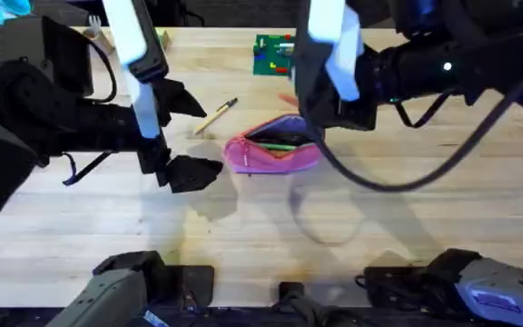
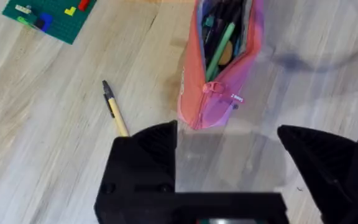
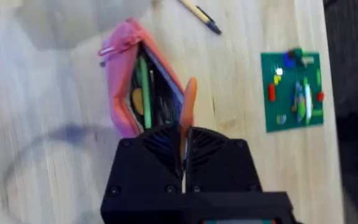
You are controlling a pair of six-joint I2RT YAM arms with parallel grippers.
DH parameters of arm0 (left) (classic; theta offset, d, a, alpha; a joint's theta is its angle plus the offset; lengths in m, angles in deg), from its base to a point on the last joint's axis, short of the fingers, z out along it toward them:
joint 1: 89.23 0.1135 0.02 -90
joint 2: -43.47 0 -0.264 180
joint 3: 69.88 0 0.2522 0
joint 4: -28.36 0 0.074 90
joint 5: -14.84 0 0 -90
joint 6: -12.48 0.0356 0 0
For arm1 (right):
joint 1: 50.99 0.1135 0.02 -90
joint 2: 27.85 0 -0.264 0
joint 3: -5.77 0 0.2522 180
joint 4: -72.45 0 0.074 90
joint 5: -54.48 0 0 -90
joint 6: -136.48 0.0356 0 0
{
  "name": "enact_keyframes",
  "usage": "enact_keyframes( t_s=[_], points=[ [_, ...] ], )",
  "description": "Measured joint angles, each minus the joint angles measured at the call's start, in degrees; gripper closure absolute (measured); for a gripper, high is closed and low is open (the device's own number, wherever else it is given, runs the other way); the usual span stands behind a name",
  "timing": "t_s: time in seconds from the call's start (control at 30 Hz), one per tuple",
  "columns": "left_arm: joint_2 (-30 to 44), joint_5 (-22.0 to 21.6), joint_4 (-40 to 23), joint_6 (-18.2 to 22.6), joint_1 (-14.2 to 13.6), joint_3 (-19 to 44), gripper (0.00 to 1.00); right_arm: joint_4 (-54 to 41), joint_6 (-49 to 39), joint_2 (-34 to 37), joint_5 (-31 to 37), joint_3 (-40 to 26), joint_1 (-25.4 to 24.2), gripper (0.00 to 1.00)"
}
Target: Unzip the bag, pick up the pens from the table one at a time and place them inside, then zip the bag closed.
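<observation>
Green board (image 1: 273, 54): small, flat, square, lying on the wood beyond the fingers of both arms. It carries small coloured pieces (image 3: 294, 87) in red, blue, yellow and green, scattered across its face. Seen also from the left wrist (image 2: 48, 15), well apart from that arm's fingers.

Black cable (image 1: 398, 177): looped, hanging.

- We see the orange pen (image 3: 188, 106) only in part: its lower end vanishes between the right claw's (image 3: 183, 140) closed fingers.
- The tan pen (image 2: 115, 111) runs behind the left claw's (image 2: 229, 140) near finger, end hidden.
- Beyond that claw, the bag (image 2: 219, 62) is cut off by the edge; its contents are too blurred to name.
</observation>
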Motion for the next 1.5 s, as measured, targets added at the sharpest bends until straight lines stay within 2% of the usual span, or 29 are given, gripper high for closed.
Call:
enact_keyframes(
  t_s=[0.2, 0.4, 0.9, 1.2, 1.5],
  points=[
    [-0.01, -0.01, 0.0, 0.0, 0.0, 0.0, 0.007, -0.98, -7.65, 0.43, -0.63, 0.0, 2.96, 0.969],
    [-0.01, 0.0, -0.04, 0.0, 0.0, 0.0, 0.007, -0.99, -11.51, 3.28, -0.59, 0.0, 4.93, 0.97],
    [-0.02, -0.02, -0.26, 0.0, 0.0, 0.0, 0.007, -0.97, -13.6, 8.66, -0.31, 0.0, 5.14, 0.97],
    [-0.02, 0.0, -0.26, 0.0, 0.0, 0.01, 0.007, -0.42, -14.53, 15.92, 1.43, 0.0, 5.14, 0.97],
    [0.0, -0.02, -0.26, 0.0, 0.0, 0.0, 0.007, 3.88, -14.67, 18.34, 1.43, 0.0, 5.14, 0.97]
  ],
)
